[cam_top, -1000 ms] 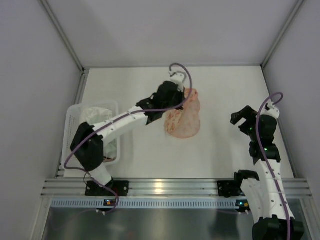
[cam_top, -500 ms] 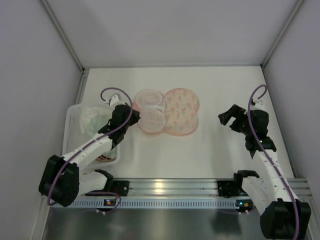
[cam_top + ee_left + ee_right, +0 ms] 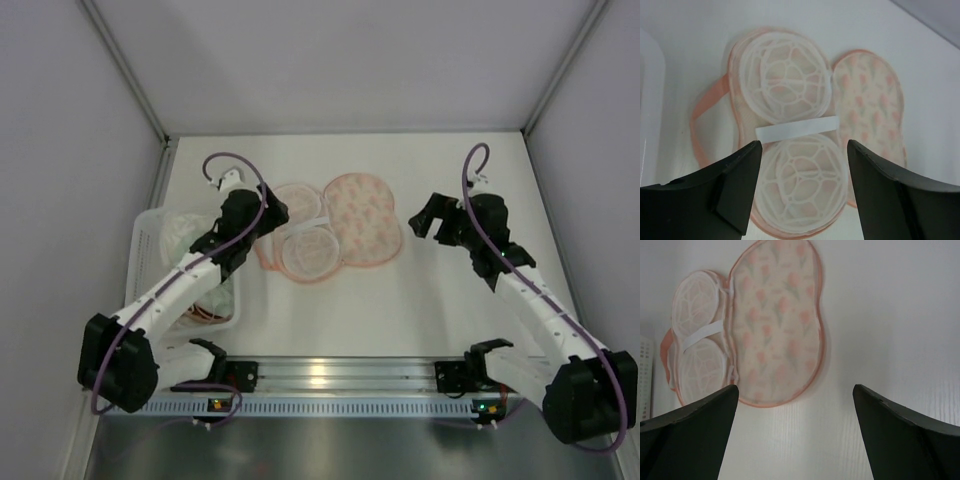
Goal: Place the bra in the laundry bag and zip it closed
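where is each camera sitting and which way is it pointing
top external: above and behind the bases, facing down on the table, left arm, right arm, white basket, open laundry bag.
left wrist: on the left arm, looking past its open left gripper at the bag's half with two round mesh cups.
right wrist: on the right arm, looking past the open right gripper at the bag's floral half.
shared: all three show the bag.

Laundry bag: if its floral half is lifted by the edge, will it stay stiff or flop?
Probably stiff: the laundry bag lies open flat, its floral half keeping a peanut outline. It looks thin and light, so a push may slide it on the table.
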Available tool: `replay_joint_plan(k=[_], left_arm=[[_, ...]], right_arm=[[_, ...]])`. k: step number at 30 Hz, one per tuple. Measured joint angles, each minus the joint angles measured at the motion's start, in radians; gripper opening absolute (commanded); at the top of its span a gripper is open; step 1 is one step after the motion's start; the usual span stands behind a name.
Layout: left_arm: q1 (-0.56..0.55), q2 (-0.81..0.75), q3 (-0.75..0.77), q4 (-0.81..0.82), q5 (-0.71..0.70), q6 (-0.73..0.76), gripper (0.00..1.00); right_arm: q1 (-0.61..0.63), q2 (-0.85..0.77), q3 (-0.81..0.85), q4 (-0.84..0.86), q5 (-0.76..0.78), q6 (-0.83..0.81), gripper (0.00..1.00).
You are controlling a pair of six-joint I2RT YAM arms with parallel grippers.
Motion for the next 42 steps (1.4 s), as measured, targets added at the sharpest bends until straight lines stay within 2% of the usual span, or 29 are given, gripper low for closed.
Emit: replay_joint_plan(k=[1,4,5,8,10,11,15,19,23,42], left_arm=[[0.0,0.001,0.042,-0.021,0.005,0.024,0.75],[-0.016,0.001,0.149,-0.051,0.017,0.1,0.75],[-0.03,0.002,0.167,-0.054,0.02,0.115,0.74],[-0.121,0.056,0.227,-0.062,-0.003,0.156,0.72],[-0.188,0.131,0.263,-0.061,-0.024,0.164,0.72],[-0.218,0.183,0.275,-0.061,-0.032,0.164,0.72],[-0.276,0.362,0.283,-0.076,-0.048,0.15,0.71],[-0.274,0.48,0.283,-0.108,-0.062,0.137,0.7],[-0.271,0.53,0.283,-0.108,-0.058,0.13,0.68],[-0.271,0.503,0.148,-0.064,-0.074,0.034,0.64]], right_arm=[[0.012,0.019,0.024,0.001,0.007,-0.003,1.0],[0.06,0.079,0.088,0.017,0.022,-0.009,0.86],[0.078,0.101,0.107,0.032,0.025,-0.01,0.65],[0.139,0.193,0.157,0.074,0.052,-0.003,0.37],[0.177,0.271,0.185,0.111,0.073,0.008,0.27],[0.189,0.304,0.192,0.129,0.081,0.013,0.19],[0.235,0.494,0.252,0.183,0.092,0.03,0.01],[0.261,0.66,0.299,0.206,0.092,0.058,0.0],[0.275,0.749,0.301,0.21,0.099,0.082,0.0],[0.277,0.765,0.237,0.233,0.233,0.119,0.0]])
